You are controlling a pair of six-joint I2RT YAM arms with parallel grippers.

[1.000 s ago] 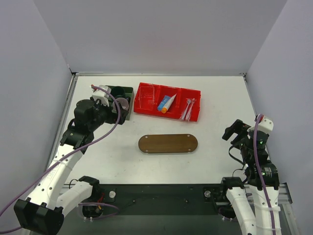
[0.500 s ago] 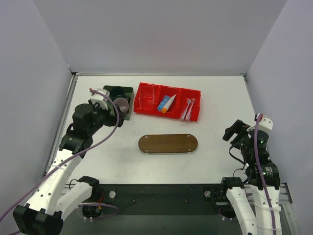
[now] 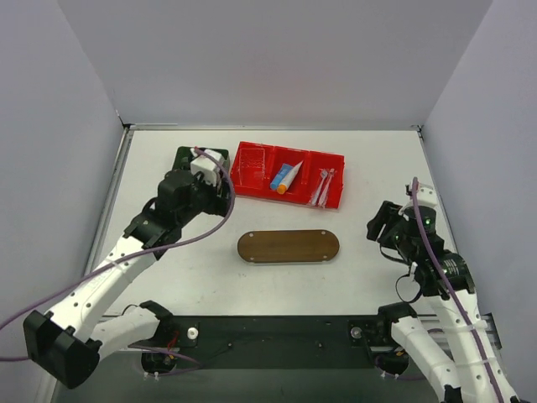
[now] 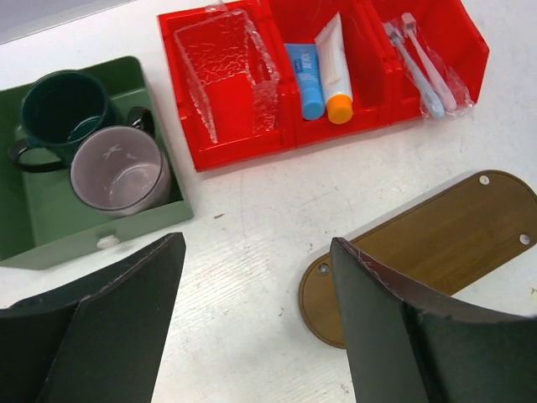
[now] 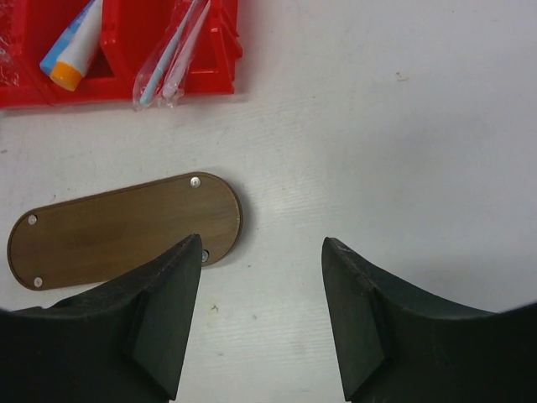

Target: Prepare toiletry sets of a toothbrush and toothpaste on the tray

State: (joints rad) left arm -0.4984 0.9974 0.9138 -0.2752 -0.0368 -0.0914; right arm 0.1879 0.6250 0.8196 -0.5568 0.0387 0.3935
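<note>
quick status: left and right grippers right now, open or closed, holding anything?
Left gripper: open, holding nothing.
Right gripper: open, holding nothing.

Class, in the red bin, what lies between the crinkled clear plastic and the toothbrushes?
Two toothpaste tubes in the middle compartment, one blue, one white with orange cap; left wrist view.

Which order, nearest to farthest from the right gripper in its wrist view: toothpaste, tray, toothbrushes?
1. Tray, just ahead-left of the right gripper.
2. Toothbrushes, red bin's right-end compartment.
3. Toothpaste, next compartment leftward.
</note>
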